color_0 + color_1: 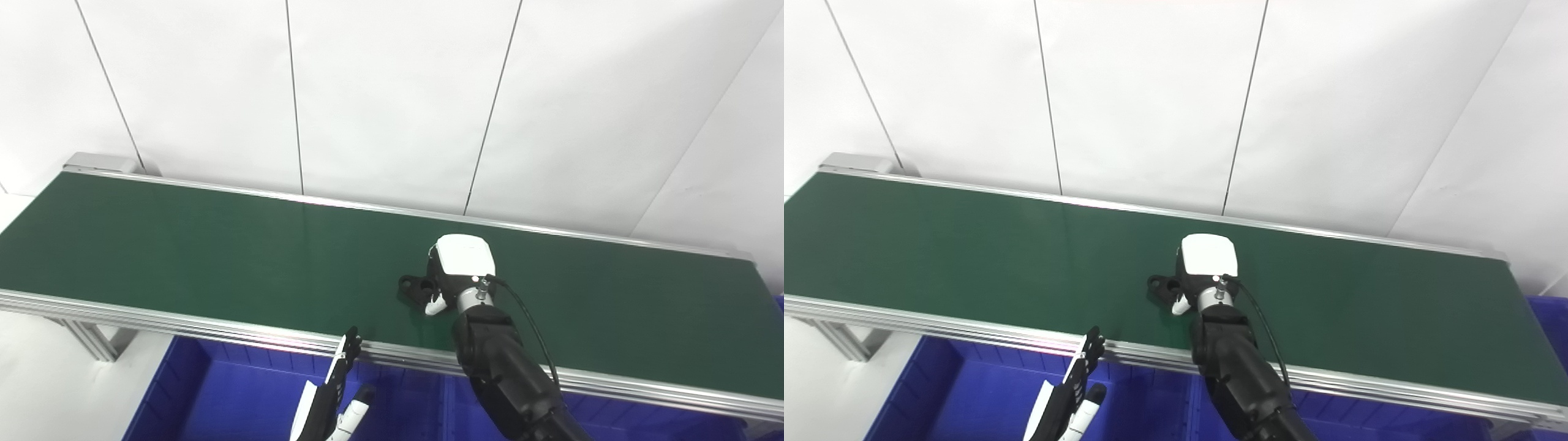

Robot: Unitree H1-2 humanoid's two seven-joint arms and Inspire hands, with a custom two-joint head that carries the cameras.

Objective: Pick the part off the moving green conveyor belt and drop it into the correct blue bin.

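The right hand (458, 269) is reaching over the belt (184, 245), palm down, with its fingers curling around the black part (415, 289). The part is lying on the belt near the front rail, and its ringed end is sticking out to the left of the hand. A white fingertip is showing just below it. Whether the fingers are fully clamping it I cannot tell; the back of the hand is hiding the contact. The left hand (334, 398) is waiting low over the bin (184, 392), fingers straight and apart, holding nothing.

By my reading the pick is just being made: the part is not yet lifted, and the carry and drop are still to come.

The right eye view is showing more of the bin row, including a blue corner (1546, 318) beyond the belt's right end; the left eye view is catching only a sliver there.
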